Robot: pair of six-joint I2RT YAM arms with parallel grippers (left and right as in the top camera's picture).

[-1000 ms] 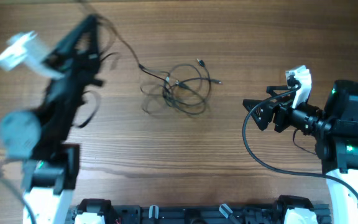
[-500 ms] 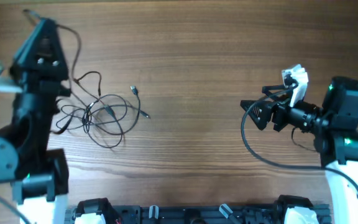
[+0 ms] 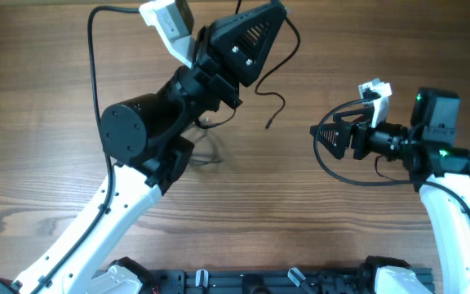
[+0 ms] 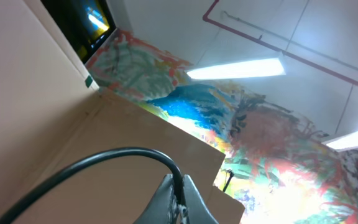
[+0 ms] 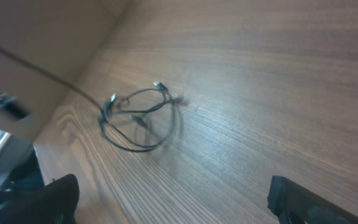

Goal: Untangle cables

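"Where have the cables got to? I can only make out a bit of them."

"The left pincer (image 4: 180, 190) is up high over the far edge of the bench (image 3: 47, 90), clenched on one black strand (image 4: 117, 155). You can see the strand run straight into the closed fingertips. The tangle (image 5: 138, 118) sits about the middle of the bench. From above it's mostly tucked under that raised arm, and one loose end (image 3: 272, 110) dangles beside it."

"Is the knot on the wood or in the air?"

"Can't tell. It looks smeared in the right wrist view, with a straight line of cable running up and away from it."

"And the right pincer (image 3: 318, 135)?"

"Released, fingers spread wide. It hangs right of the middle, well apart from the tangle and pointed at it."

"So what would make this pull go well?"

"I'd say one arm hauling alone just drags the whole bundle along or cinches it tighter. The right one should come in and pin a loop on the side nearest it, low against the wood. Then the lifted strand can slide out through the others. Slow on the lift, too. If the loops bunch up around the held strand, ease off and pick a different one."

"Much left to do?"

"Most of it, by my reckoning. The loops are all wound through one another."
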